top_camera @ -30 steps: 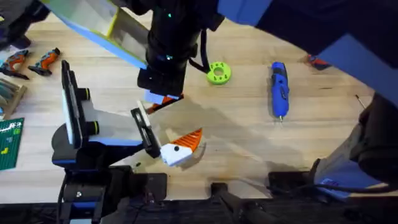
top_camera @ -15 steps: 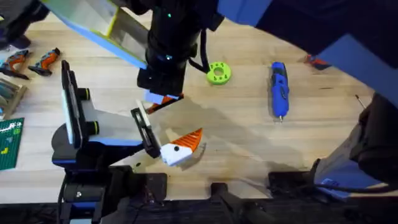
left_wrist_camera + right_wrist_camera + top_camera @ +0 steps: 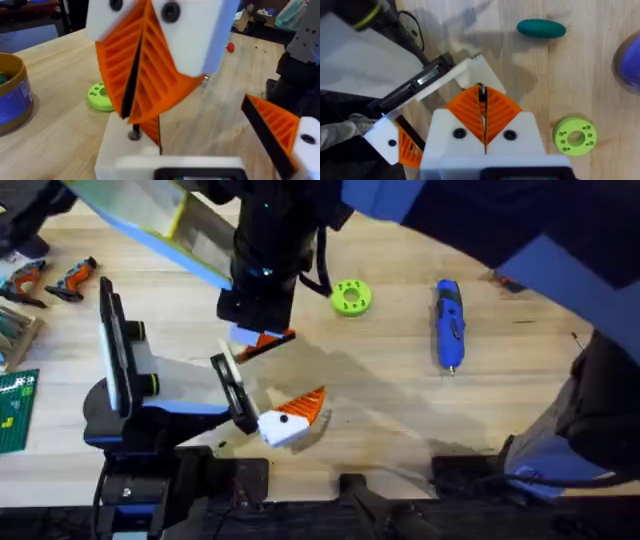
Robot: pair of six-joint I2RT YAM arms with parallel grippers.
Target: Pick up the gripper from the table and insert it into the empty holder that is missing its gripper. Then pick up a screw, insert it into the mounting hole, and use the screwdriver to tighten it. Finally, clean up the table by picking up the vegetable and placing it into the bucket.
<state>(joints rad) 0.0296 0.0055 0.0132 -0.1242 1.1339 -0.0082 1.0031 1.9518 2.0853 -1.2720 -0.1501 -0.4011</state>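
Our right gripper point(image 3: 482, 107), pads clamped on a small dark screw point(image 3: 262, 343), hangs directly over the white finger base of the left gripper point(image 3: 258, 392), whose fingers stand apart, so we judge the upright screw must travel straight down into its mounting hole.

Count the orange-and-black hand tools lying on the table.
2, both at the table's far-left edge in the overhead view: the outer tool and the inner tool beside it. Others may be hidden under the arms.
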